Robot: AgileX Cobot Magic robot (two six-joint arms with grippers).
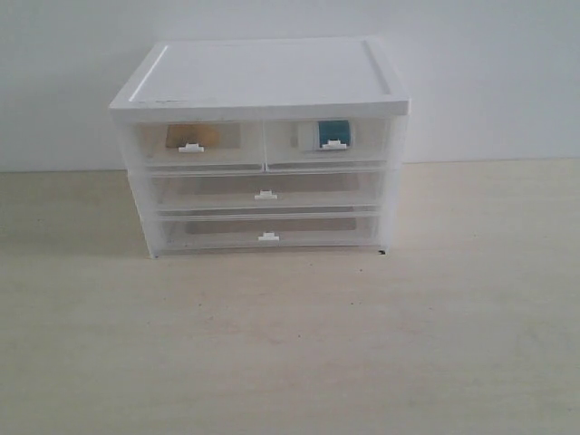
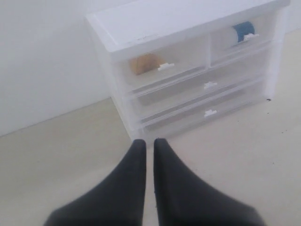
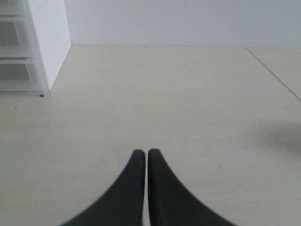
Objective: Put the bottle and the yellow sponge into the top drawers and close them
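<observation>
Seemingly everything is already stowed: the small wedge-shaped yellow sponge (image 1: pixel 192 135) shows as a dull orange blur behind the translucent front of the left of the two half-width top drawers (image 1: pixel 227 156), and the small white plastic bottle (image 1: pixel 328 134) with its teal-blue label sits behind the front of the right one. Both fronts look flush with the white plastic drawer cabinet (image 1: pixel 263 72), so I judge them closed. The left claw (image 2: pixel 149 141) is clenched on nothing, fingertips all but meeting, and hangs over the pale worktop (image 1: pixel 290 353) well apart from the cabinet. The right claw (image 3: pixel 143 151) is likewise pressed together and empty, off to the cabinet's side. Should anything need redoing, the sponge would likely be soft and very light, best pinched across its flat faces without crushing it. The bottle looks stiff, light and smooth, prone to slip or roll, so a hold around its middle would suit. The little white tab handles (image 1: pixel 190 147) offer scant purchase, and the cabinet looks light enough to slide if a drawer is tugged.
</observation>
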